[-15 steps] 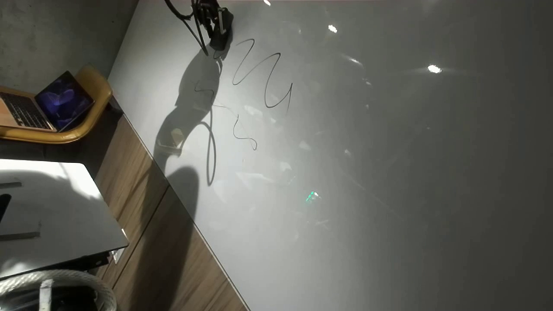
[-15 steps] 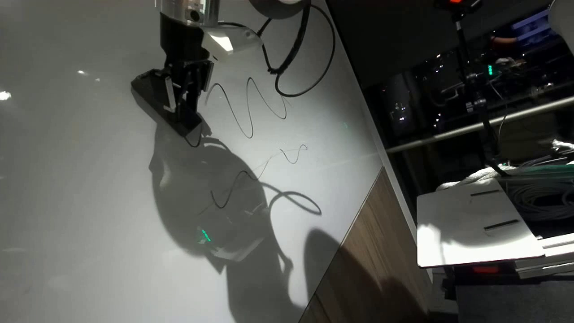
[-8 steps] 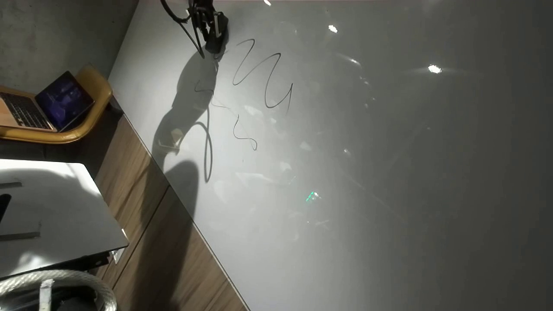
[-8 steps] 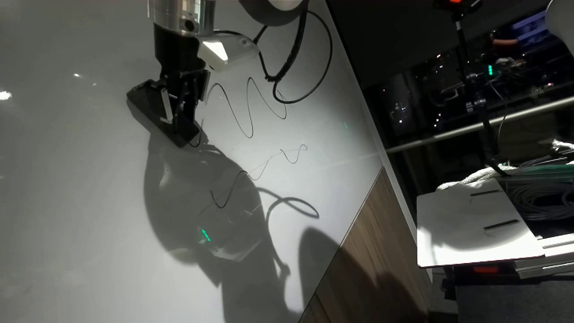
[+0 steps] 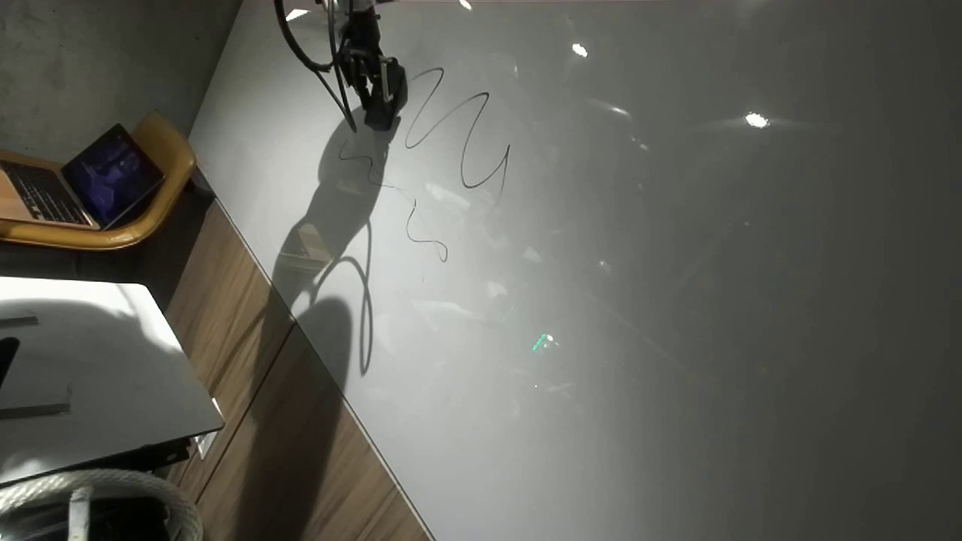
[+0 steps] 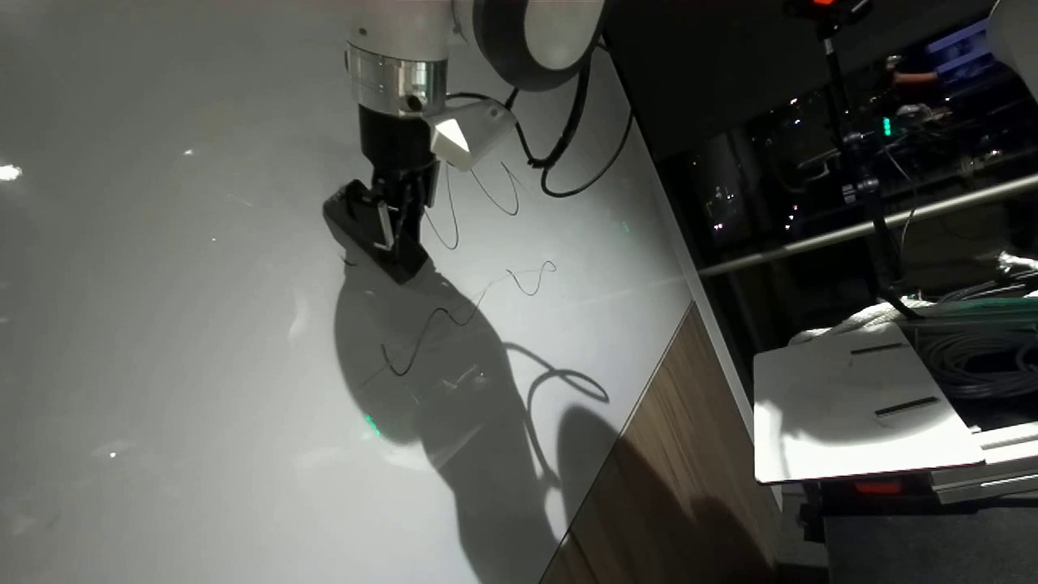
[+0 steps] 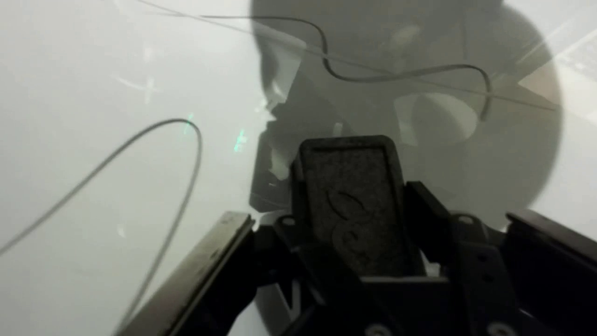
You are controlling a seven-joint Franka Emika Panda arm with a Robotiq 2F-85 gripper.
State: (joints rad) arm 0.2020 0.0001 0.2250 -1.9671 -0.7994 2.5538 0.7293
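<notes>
Jaws: closed on a black block [image 7: 352, 186], one finger along each side.
Gripper's load: that block alone, eraser-like, a looped figure marked on its top; in both exterior views it sits at the tips of the gripper [image 6: 397, 223], over the white surface [image 5: 676, 338]. Whether it touches there or hangs just above, I cannot tell.
Done, as I judge it: the block is secured in the grip and right down by the surface.
Left, as I judge it: all that shows as drawn nearby. A bold zigzag [image 5: 449, 112] lies just beside the block; an upper squiggle [image 5: 369, 161] and a lower squiggle [image 5: 421, 240] are farther off, perhaps joined by a faint link; a short mark [image 6: 349, 261] peeps out at the block's edge. Whether any stretch is rubbed away does not show.
Strokes counted: 1 zigzag, 2 squiggles, 1 short mark; the block may hide more.
Hardware counted: 1 gripper, 1 block, 1 white bracket [image 6: 474, 134] on the arm [image 6: 401, 81]; black cable [image 6: 577, 113] loops beside it.
Shade: 1 large shadow [image 6: 478, 462], cast over part of the squiggles.
Outskirts: 1 yellow chair [image 5: 180, 165] bearing 1 laptop [image 5: 113, 176]; 1 white panel [image 6: 843, 405] in each exterior view, whether the same one I cannot tell.
</notes>
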